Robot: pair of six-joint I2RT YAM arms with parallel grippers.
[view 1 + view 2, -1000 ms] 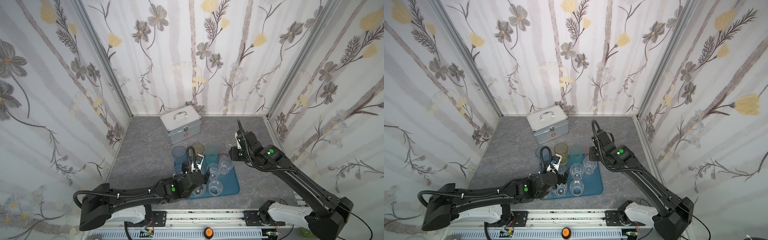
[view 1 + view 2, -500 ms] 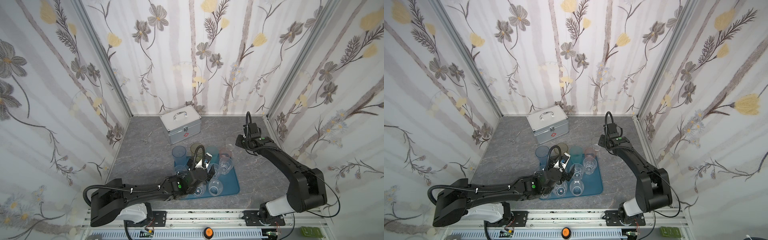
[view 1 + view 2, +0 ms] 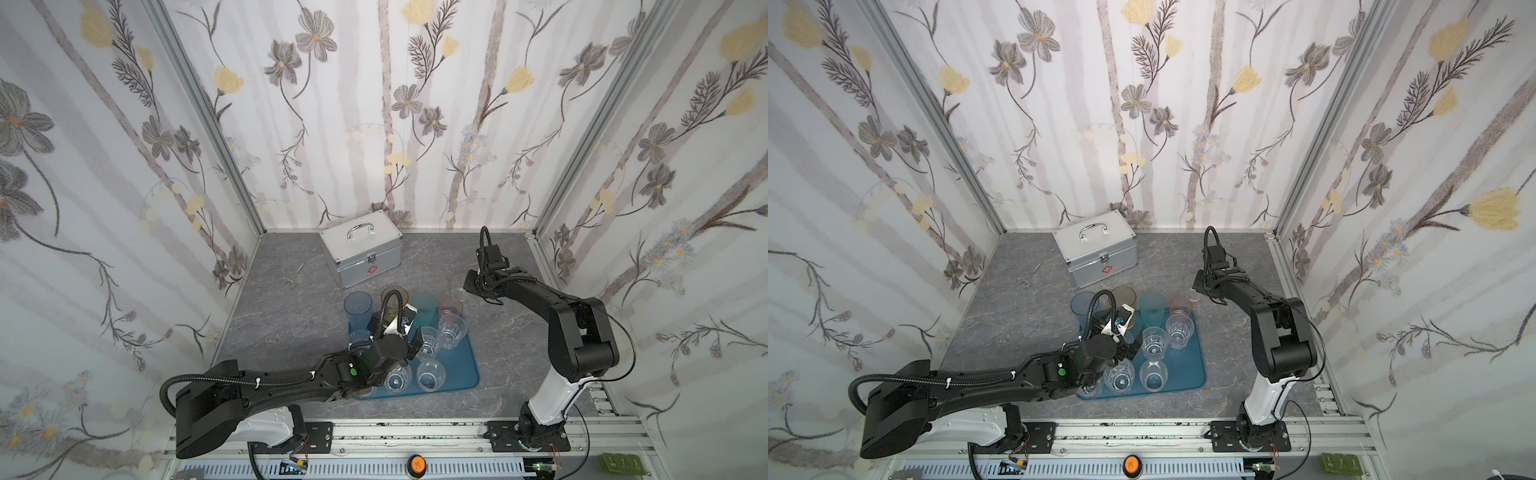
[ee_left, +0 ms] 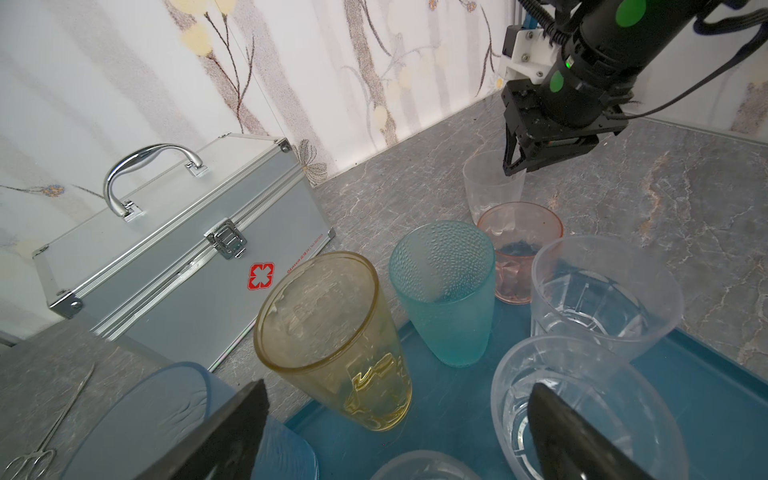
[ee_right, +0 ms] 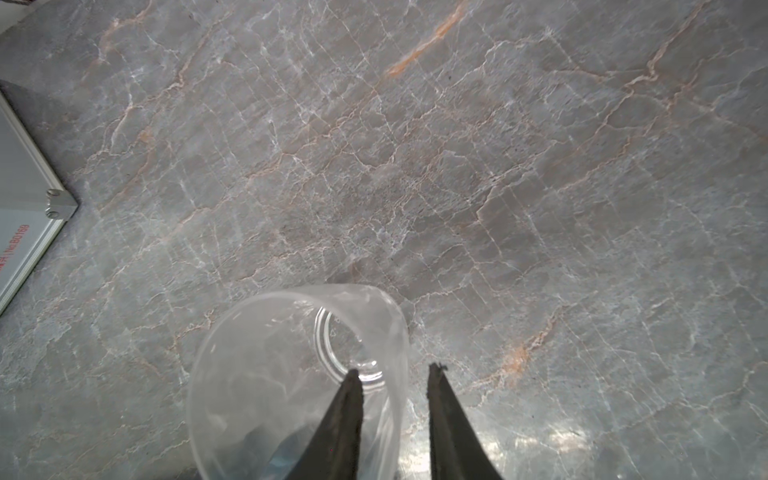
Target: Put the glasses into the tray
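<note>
Since the earlier frame the right arm had folded its elbow inward, and the right gripper had settled at a clear tumbler standing on the table just beyond the far right corner of the tray. Its jaws straddled the tumbler's wall, narrowly apart, not visibly pinching. The left gripper hung wide open over the tray. Step in hand: grasping. Next move: close on the wall, lift, and carry it to the bare tray floor.

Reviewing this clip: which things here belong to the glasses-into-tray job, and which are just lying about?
Job: teal tray; blue glass; yellow glass; teal glass; pink glass; clear glasses in the tray; clear glass outside the tray.
Lying about: silver case; forceps.
</note>
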